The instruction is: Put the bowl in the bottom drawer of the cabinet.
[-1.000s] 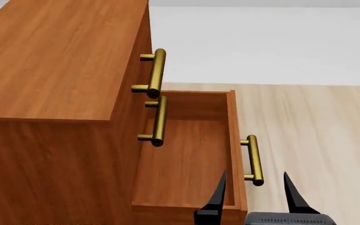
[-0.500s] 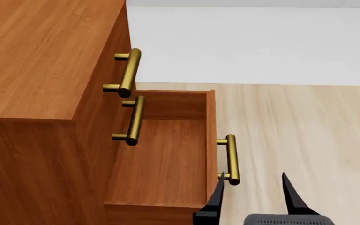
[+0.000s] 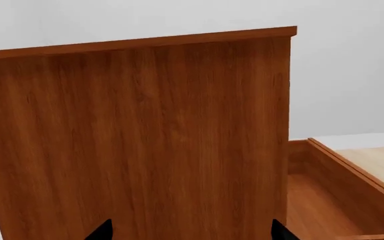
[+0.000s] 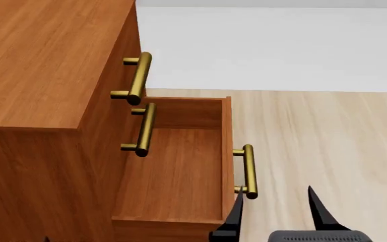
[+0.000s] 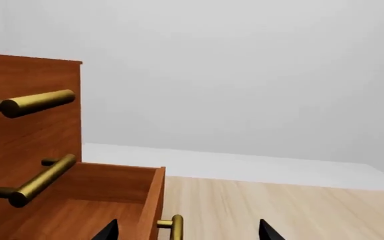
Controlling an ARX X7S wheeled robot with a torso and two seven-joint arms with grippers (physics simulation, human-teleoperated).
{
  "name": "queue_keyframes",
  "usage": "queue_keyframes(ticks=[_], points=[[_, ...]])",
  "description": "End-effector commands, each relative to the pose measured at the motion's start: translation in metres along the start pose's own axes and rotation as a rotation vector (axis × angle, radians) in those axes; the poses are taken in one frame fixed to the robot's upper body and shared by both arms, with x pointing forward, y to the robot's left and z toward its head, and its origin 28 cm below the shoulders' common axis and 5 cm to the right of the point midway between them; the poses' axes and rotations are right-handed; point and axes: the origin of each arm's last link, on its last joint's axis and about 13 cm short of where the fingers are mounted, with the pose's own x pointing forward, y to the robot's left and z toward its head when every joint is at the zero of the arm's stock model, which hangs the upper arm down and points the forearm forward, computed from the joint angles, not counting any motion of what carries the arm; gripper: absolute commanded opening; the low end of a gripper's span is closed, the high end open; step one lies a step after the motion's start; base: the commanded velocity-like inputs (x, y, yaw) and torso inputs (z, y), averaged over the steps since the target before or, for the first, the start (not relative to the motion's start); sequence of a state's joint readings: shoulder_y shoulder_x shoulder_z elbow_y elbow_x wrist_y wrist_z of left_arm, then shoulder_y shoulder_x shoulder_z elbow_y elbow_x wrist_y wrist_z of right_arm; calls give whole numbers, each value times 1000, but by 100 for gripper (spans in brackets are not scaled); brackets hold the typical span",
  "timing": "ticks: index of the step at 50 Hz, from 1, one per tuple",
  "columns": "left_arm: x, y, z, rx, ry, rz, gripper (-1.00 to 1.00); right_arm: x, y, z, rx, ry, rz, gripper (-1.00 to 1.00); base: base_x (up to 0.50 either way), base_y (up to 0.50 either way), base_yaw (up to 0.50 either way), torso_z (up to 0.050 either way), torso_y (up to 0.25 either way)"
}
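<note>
Floor: pale wood planks (image 4: pixel 328 151) run under and beside the furniture, meeting a plain white wall (image 4: pixel 267 45) behind.
Cabinet: the reddish-brown cabinet (image 4: pixel 46 70) fills the left of the head view, seen from above and from its side; the left wrist view faces its flat side panel (image 3: pixel 138 135) closely.
Upper drawers: 2 drawers sit pushed in, each with a brass bar handle, the top handle (image 4: pixel 137 78) directly above the middle handle (image 4: pixel 144 129).
Bottom drawer: the bottom drawer (image 4: pixel 173 171) is pulled well out from the cabinet front, a shallow open box with only its bare wooden floor visible inside.
Drawer handle: its brass bar (image 4: pixel 248 171) stands on the outer face of the drawer front, over the floor planks.
Right gripper: the right gripper (image 4: pixel 274 209) hangs at the near end of the drawer front with its 2 dark fingers spread apart and nothing between them; the inner fingertip (image 4: pixel 237 204) lies just beside the near end of the drawer handle, the outer one over bare floor. Whether the inner tip touches the handle cannot be told.
Right wrist view: the handle's end (image 5: pixel 173 226) shows between the spread finger tips, nearer one of them.
Left gripper: the left gripper (image 3: pixel 190 231) shows only 2 dark finger tips, set wide apart and gripping nothing, pointed at the cabinet's side panel.
Bowl: not visible in any view, so its place cannot be told.
</note>
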State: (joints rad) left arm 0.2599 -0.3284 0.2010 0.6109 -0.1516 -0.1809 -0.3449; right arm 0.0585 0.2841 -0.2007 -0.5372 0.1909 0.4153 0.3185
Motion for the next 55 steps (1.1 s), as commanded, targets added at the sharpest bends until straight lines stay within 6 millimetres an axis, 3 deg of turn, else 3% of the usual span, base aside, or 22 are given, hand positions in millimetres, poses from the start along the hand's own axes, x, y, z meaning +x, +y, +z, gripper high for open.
queue_keyframes(ticks=[1, 11, 30, 40, 55], points=[[1, 1, 0, 0, 1, 11, 100, -18, -10, 25, -27, 49, 41, 100, 0, 0, 0, 0, 0], [6, 2, -3, 0, 15, 19, 100, -45, -30, 54, -28, 104, 40, 100, 0, 0, 0, 0, 0], [12, 3, -12, -22, 42, 27, 100, -80, -62, 68, -73, 248, -91, 100, 0, 0, 0, 0, 0], [13, 5, -14, -31, 48, 31, 100, -89, -86, 71, -61, 328, -220, 100, 0, 0, 0, 0, 0], [12, 6, -15, -36, 47, 34, 100, -80, -118, 85, -26, 382, -334, 100, 0, 0, 0, 0, 0]])
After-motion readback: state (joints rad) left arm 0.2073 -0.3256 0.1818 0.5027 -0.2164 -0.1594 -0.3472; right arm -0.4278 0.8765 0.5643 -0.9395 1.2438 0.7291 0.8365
